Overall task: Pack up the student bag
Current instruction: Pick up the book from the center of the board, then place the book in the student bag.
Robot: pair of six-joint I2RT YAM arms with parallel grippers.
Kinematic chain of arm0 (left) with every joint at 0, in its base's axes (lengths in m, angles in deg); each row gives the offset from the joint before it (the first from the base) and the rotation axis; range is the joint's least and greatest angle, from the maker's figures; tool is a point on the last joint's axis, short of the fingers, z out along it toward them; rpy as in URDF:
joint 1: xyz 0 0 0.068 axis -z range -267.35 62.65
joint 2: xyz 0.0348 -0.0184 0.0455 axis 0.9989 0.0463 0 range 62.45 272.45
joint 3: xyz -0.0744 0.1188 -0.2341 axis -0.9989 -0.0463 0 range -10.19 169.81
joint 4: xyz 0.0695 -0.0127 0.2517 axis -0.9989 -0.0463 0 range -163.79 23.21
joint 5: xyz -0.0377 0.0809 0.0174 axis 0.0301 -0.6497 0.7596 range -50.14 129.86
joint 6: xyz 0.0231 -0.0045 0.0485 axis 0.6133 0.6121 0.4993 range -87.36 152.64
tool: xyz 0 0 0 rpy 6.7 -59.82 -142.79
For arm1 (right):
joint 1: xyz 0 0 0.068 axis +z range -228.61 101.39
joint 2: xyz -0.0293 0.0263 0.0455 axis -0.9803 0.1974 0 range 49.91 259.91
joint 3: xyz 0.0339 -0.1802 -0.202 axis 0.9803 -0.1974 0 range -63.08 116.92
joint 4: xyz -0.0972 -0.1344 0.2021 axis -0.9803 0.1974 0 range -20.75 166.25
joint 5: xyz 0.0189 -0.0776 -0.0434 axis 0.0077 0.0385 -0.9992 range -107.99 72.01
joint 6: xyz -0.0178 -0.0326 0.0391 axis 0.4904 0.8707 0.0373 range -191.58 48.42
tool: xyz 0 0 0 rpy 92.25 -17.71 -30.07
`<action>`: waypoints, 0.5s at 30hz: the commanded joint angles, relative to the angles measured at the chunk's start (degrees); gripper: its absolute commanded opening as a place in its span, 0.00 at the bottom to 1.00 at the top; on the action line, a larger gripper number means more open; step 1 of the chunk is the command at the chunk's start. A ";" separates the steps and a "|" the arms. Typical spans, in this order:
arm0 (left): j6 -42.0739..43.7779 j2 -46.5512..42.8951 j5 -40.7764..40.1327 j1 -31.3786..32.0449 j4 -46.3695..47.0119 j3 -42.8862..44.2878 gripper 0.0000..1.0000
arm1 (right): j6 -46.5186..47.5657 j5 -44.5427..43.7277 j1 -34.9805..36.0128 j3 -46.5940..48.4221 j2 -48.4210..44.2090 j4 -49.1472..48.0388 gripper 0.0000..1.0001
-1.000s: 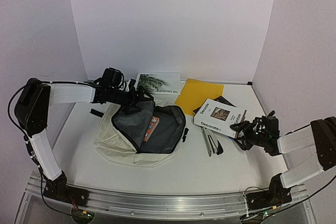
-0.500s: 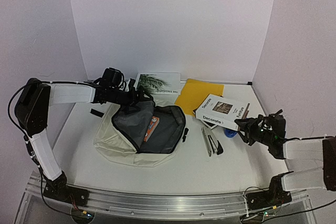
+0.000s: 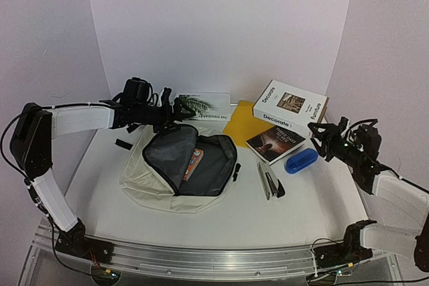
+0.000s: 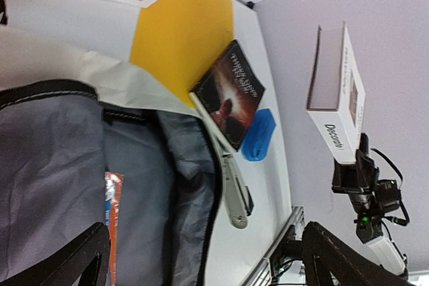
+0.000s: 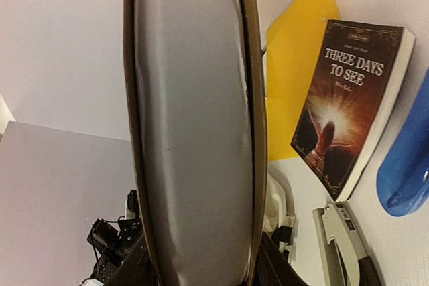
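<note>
The student bag [image 3: 144, 182] is laid flat on the table [image 3: 221, 222], left of centre, with its cream shell down, its main compartment unzipped and its mouth facing up. The dark grey lining is exposed, and one flat orange-and-white item [image 3: 193, 163] is seen inside, lying on the lining near the middle. The bag's long axis is taken to run roughly left to right across the table, with the open compartment toward the right. Which end is the top cannot be told. The left gripper [image 4: 206, 231] is held at the bag's far rim with its fingers spread wide, and lining is seen below them. The right gripper [image 3: 319, 130] is clamped on a thick white book titled "Decorate" [image 3: 288, 102], which is raised clear of the table at the right. Right of the bag are noted a yellow folder [image 3: 242, 120], a dark paperback [image 3: 276, 143], a blue case [image 3: 300, 160] and a stapler [image 3: 271, 183]. A white book with a palm-leaf cover [image 3: 201, 104] is noted beyond the bag. The paperback's title, "Three Days to See", is legible in the right wrist view, where the held book's page edge fills the centre. The orange item is shown only in the top and left wrist views.
</note>
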State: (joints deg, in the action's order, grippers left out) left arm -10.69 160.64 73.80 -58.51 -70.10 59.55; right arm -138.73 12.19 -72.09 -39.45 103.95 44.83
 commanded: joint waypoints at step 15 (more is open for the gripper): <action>7.14 -8.01 -11.95 3.55 -9.76 6.50 1.00 | 7.16 6.68 13.78 16.58 13.86 -3.66 0.28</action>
State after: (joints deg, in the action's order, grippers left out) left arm -8.90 156.86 79.81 -54.33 -64.31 63.00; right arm -132.77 21.30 -60.79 -23.51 115.10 44.04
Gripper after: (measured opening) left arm 0.996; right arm 0.384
